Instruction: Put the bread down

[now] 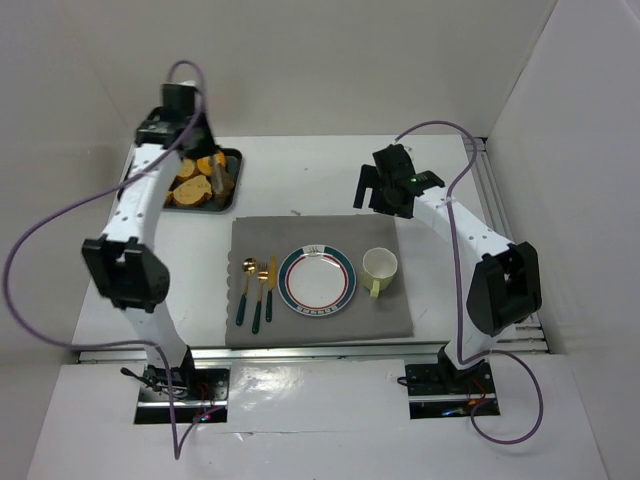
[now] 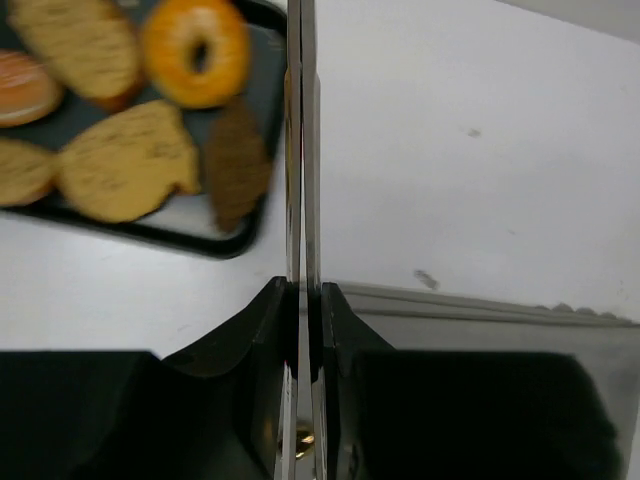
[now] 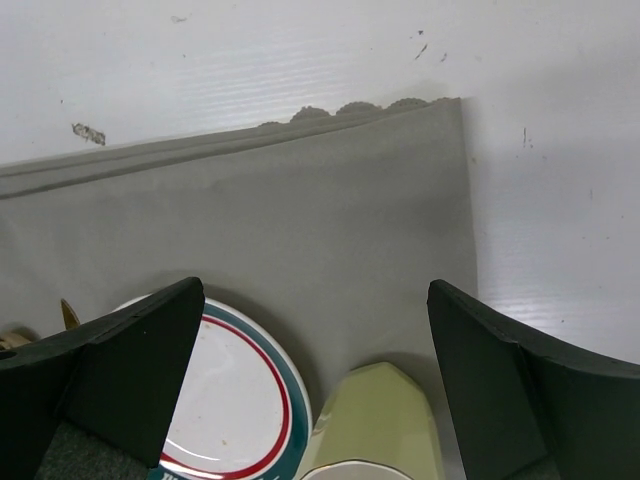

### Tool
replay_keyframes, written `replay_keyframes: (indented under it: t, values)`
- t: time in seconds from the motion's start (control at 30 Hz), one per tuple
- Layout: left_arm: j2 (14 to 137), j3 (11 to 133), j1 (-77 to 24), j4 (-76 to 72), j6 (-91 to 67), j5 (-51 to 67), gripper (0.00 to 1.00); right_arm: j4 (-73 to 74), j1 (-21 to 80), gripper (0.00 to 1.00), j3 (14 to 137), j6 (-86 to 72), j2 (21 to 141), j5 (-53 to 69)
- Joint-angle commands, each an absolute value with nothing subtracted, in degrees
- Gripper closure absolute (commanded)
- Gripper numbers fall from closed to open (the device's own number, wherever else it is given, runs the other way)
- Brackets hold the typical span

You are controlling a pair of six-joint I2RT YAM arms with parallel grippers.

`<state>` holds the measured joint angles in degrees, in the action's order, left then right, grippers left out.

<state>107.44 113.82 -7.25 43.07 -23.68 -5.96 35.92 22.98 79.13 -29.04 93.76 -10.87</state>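
- The bread (image 2: 125, 170) is a cluster of pieces lying on a dark tray (image 2: 180, 240): pale tan flat slices with darker flecks, an orange-glazed ring (image 2: 195, 48), a dark brown oblong piece (image 2: 235, 165) and a pinkish glazed round cut off by the left frame edge.
- From above, the bread (image 1: 197, 180) shows only as an orange-brown heap in the tray (image 1: 232, 170). The tray sits on the white worktop (image 1: 300, 170) at about 10 o'clock from the grey placemat (image 1: 320, 240), just beyond its far left corner.
- Only the top view shows the whole setting on the mat: a plate (image 1: 317, 282) with a teal and red rim at the centre, a pale green cup (image 1: 379, 266) at its 3 o'clock, and cutlery (image 1: 258, 290) at its 9 o'clock.
- The right wrist view shows the placemat (image 3: 330, 200) close up, with a scalloped trim on its far edge, plus part of the plate (image 3: 230, 400) and the cup (image 3: 375, 410).
- The left arm reaches forward over the tray. Its pincer (image 1: 213, 175) points down at the tray's right side.
- In the left wrist view the left pincer (image 2: 302, 150) is closed on a pair of thin metal tongs, their arms pressed together with no bread between them, right over the tray's right rim.
- The right arm bends inward. Its pincer (image 1: 383, 190) hangs over the mat's far right corner.
- The right pincer (image 3: 315, 300) stands wide open and holds nothing.
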Motion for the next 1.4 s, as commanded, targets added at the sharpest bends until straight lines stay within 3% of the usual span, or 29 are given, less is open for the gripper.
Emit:
replay_keyframes:
  t: [0.0, 0.13, 0.2, 0.43, 0.57, 1.17, 1.37]
  values:
    - [99.7, 105.7, 0.3, 48.8, -26.9, -2.6, 0.91, 33.0, 22.9, 0.00, 79.6, -27.4, 90.4, -12.0]
    - [95.5, 101.1, 5.5, 49.4, -26.9, 1.3, 0.79, 32.4, 22.9, 0.00, 80.2, -26.9, 92.8, -11.3]
    - [95.5, 100.5, 8.0, 50.1, -26.9, 1.8, 0.68, 31.7, 22.9, 0.00, 80.7, -26.9, 93.4, -9.9]
    - [102.6, 107.0, 9.8, 51.9, -25.2, 5.6, 0.63, 31.2, 22.9, 0.00, 80.2, -26.9, 93.3, -9.3]
    - [106.3, 108.6, 10.3, 51.9, -25.8, 3.4, 0.53, 31.2, 22.9, 0.00, 79.5, -26.9, 92.7, -9.9]
    - [120.0, 120.1, 10.3, 46.8, -23.8, 6.2, 0.52, 34.0, 22.9, 0.00, 82.5, -27.4, 94.0, -11.1]
    - [126.4, 127.4, 10.3, 47.3, -23.8, 7.6, 0.41, 34.0, 22.9, 0.00, 82.5, -27.4, 94.0, -11.6]
